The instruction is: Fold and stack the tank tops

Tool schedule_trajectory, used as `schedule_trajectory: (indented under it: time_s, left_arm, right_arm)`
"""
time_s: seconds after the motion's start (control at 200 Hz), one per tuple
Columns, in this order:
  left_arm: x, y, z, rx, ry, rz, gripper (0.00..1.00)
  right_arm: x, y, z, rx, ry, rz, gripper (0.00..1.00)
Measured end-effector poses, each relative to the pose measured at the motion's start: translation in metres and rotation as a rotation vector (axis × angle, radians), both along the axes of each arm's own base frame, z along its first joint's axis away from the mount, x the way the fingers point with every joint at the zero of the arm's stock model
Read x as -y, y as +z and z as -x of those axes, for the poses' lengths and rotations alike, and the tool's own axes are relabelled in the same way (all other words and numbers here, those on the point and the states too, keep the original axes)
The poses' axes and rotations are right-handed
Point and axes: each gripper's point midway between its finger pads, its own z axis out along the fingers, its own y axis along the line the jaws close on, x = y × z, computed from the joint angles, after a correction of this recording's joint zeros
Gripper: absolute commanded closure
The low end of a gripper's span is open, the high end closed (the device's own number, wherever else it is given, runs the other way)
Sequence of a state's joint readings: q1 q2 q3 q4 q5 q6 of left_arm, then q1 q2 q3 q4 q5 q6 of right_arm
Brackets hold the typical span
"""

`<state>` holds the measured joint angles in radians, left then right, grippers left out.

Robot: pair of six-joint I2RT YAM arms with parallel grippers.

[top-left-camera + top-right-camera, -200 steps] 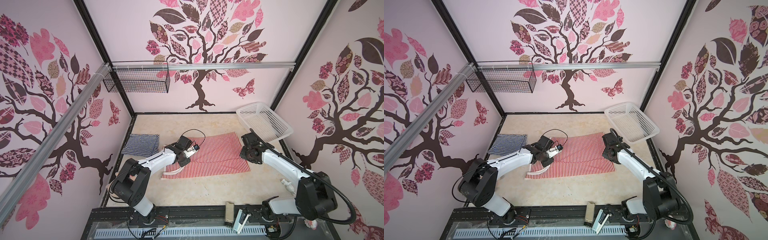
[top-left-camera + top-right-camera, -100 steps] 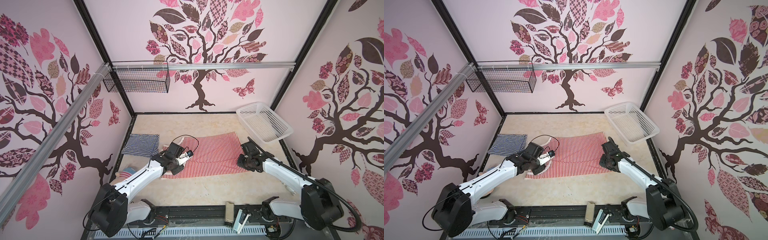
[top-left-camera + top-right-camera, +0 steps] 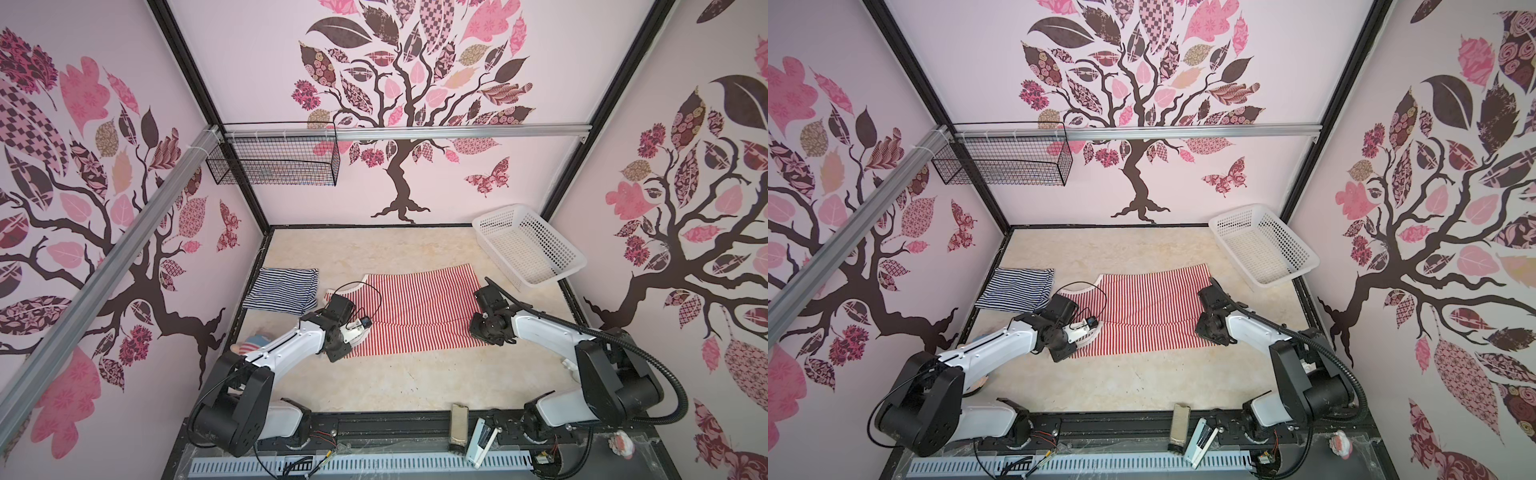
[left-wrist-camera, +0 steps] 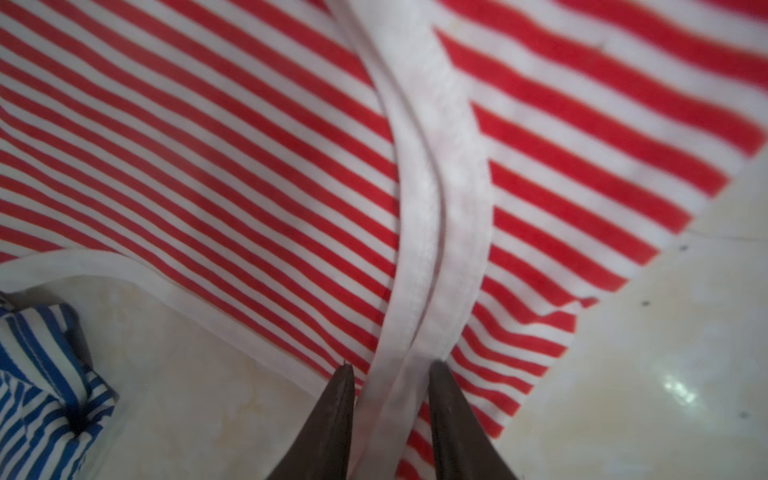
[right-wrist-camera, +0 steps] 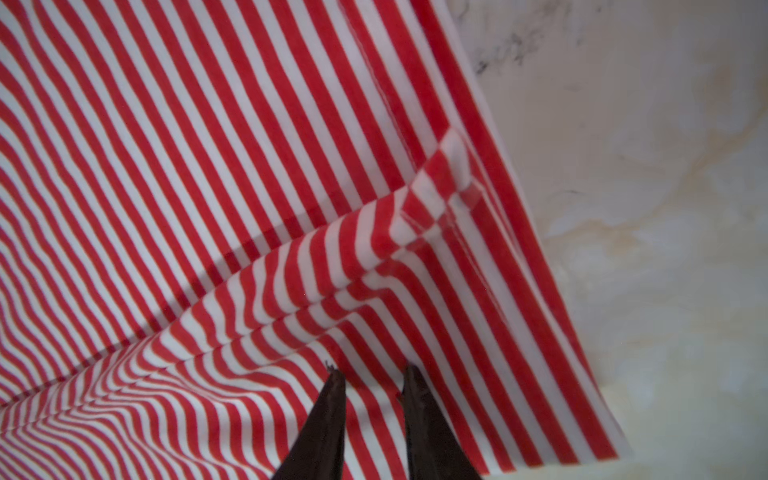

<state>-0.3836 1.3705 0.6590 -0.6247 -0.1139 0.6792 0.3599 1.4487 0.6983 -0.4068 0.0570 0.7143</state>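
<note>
The red-and-white striped tank top (image 3: 415, 316) (image 3: 1154, 311) lies flat mid-table, with a lengthwise fold ridge across it. The navy-striped tank top (image 3: 282, 289) (image 3: 1017, 289) lies folded at the far left. My left gripper (image 3: 338, 353) (image 3: 1061, 353) (image 4: 390, 368) sits low at the red top's near left corner. Its jaws stand narrowly open with the white-trimmed straps (image 4: 436, 208) running between them. My right gripper (image 3: 492, 338) (image 3: 1221, 338) (image 5: 372, 374) is down on the near right corner, narrowly open, with flat striped cloth (image 5: 208, 166) showing in the gap.
A white perforated basket (image 3: 498, 216) (image 3: 1237, 212) stands at the back right. A plush doll (image 3: 253, 345) lies at the left edge, half hidden behind my left arm. A black wire basket (image 3: 274, 166) hangs on the back-left wall. Small tools (image 3: 459, 428) rest on the front rail.
Both grippers have moved toward me along the red top's ends, from its middle to its near corners. The tops themselves have not shifted, except that the red top's near left corner has been drawn in at my left gripper.
</note>
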Motion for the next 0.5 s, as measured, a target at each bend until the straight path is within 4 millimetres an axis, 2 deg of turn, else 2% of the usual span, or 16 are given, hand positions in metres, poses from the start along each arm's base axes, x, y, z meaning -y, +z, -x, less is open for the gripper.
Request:
schedule_trajectory:
  time_s: [0.185, 0.335, 0.5]
  left_arm:
    - [-0.019, -0.001, -0.013, 0.015, 0.037, 0.003, 0.68]
    - [-0.026, -0.001, -0.016, 0.022, 0.019, -0.006, 0.69]
    - [-0.03, 0.0, -0.01, 0.022, -0.002, -0.018, 0.69]
  right_arm:
    - [0.002, 0.0, -0.001, 0.008, -0.003, 0.02, 0.71]
    - [0.003, 0.0, 0.0, 0.008, -0.004, 0.03, 0.7]
    - [-0.006, -0.002, 0.017, 0.006, 0.015, 0.046, 0.7]
